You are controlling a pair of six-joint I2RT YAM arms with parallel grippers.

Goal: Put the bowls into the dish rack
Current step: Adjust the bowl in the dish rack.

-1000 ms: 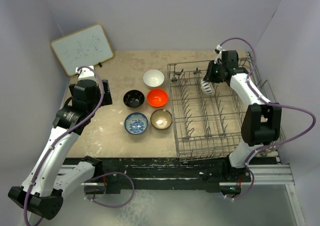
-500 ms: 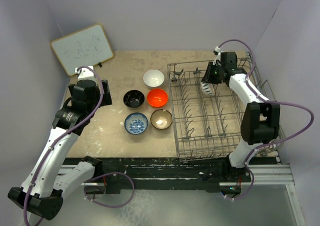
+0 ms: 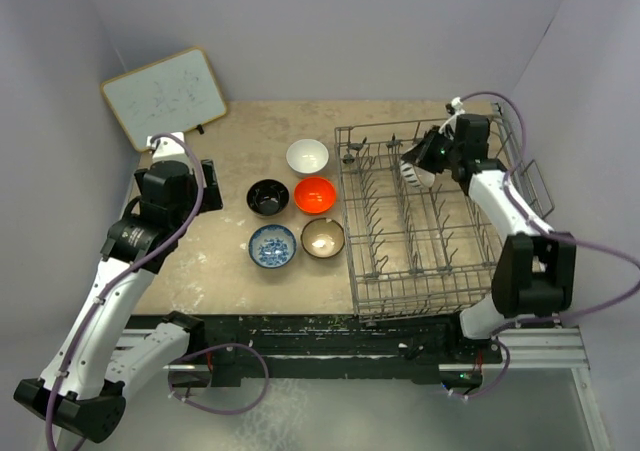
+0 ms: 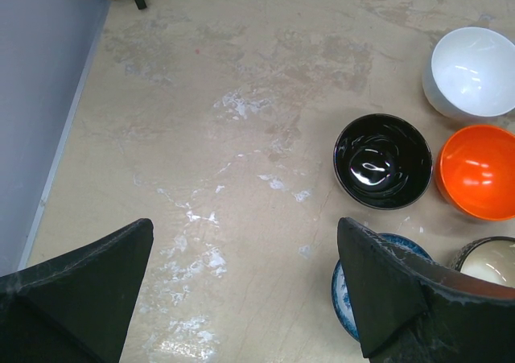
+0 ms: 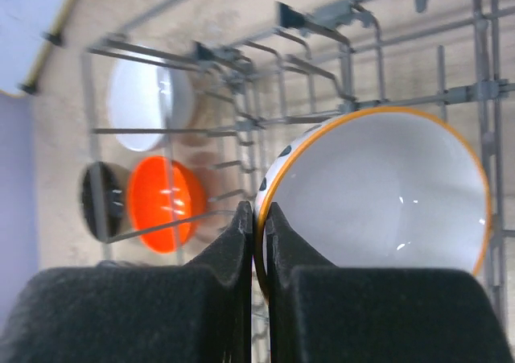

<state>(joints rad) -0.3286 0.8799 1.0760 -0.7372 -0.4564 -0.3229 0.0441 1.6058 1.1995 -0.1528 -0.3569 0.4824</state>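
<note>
My right gripper is shut on the rim of a cream bowl with an orange edge and dark spots. It holds the bowl tilted over the far rows of the grey wire dish rack. On the table left of the rack sit the white bowl, the black bowl, the orange-red bowl, the blue-and-white bowl and the brown bowl. My left gripper is open and empty, above bare table left of the black bowl.
A white board with a yellow frame leans at the far left corner. The grey walls stand close on the left and right. Upright tines fill the rack's floor.
My right wrist has swung to the right and slightly toward me while the held bowl stays over the rack's far rows. My left arm has shifted slightly.
</note>
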